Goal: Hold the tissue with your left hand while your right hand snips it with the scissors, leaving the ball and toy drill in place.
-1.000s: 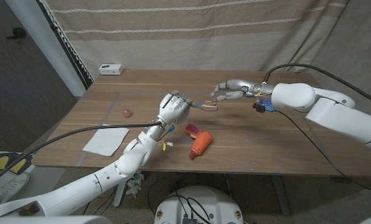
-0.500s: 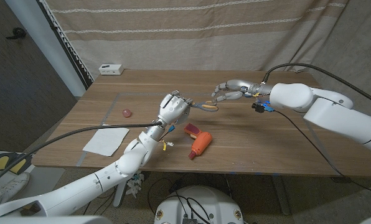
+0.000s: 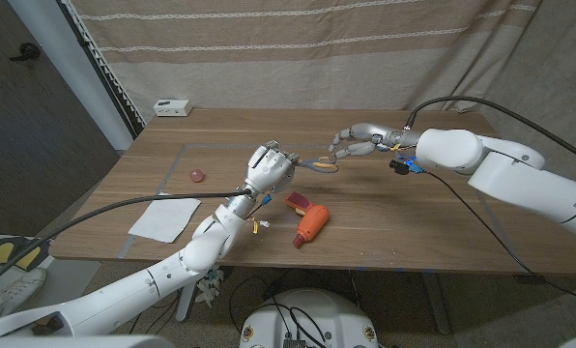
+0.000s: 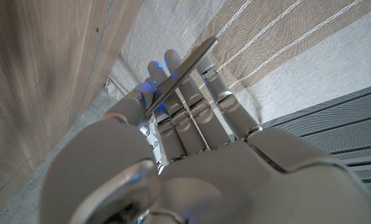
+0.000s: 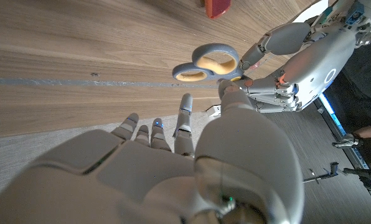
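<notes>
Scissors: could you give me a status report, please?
Left hand holds scissors by the blades. Right hand at the handles, grip unclear. Tissue on table, untouched. Ball and drill lie clear.

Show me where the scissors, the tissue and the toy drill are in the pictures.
scissors (image 5: 207,62): right wrist view, on the handle loops.
tissue (image 3: 162,219): head view, middle of the white sheet.
toy drill (image 3: 310,223): head view, on the orange body.
</notes>
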